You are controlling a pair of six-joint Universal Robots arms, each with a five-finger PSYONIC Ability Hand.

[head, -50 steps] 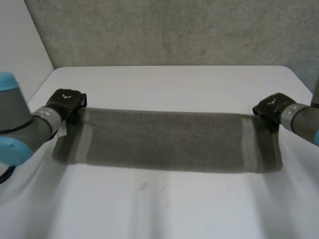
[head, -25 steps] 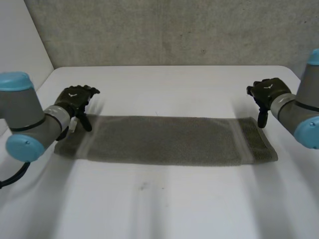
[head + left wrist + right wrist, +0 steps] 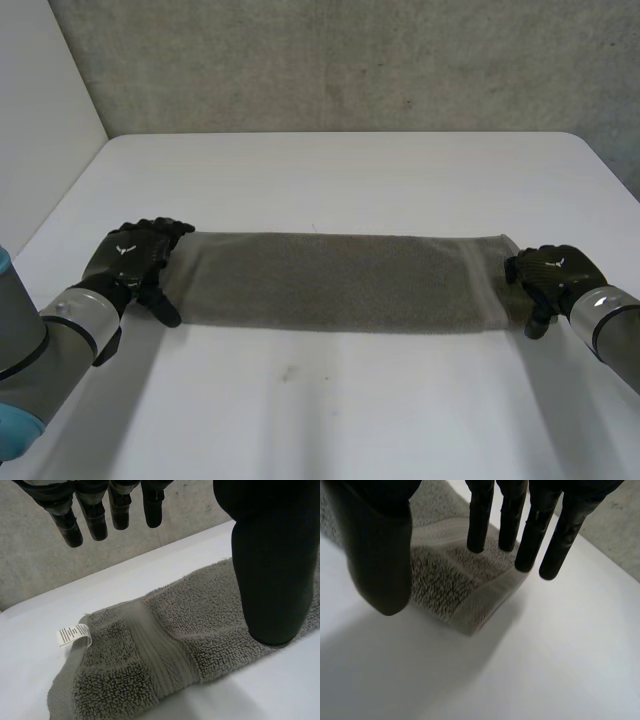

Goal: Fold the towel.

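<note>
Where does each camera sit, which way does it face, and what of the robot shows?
Head view: between and behind the arms, looking down at the table; left hand and right hand at the ends of the towel.
Left wrist view: on the left wrist, along the palm; own fingers and thumb over the towel near its label.
Right wrist view: on the right wrist; fingers and thumb over a towel corner.
Shared: the towel.

Grey towel (image 3: 330, 282) w/ paler ribbed band (image 3: 161, 652), white tag (image 3: 75, 634), on white table (image 3: 350, 170).
</note>
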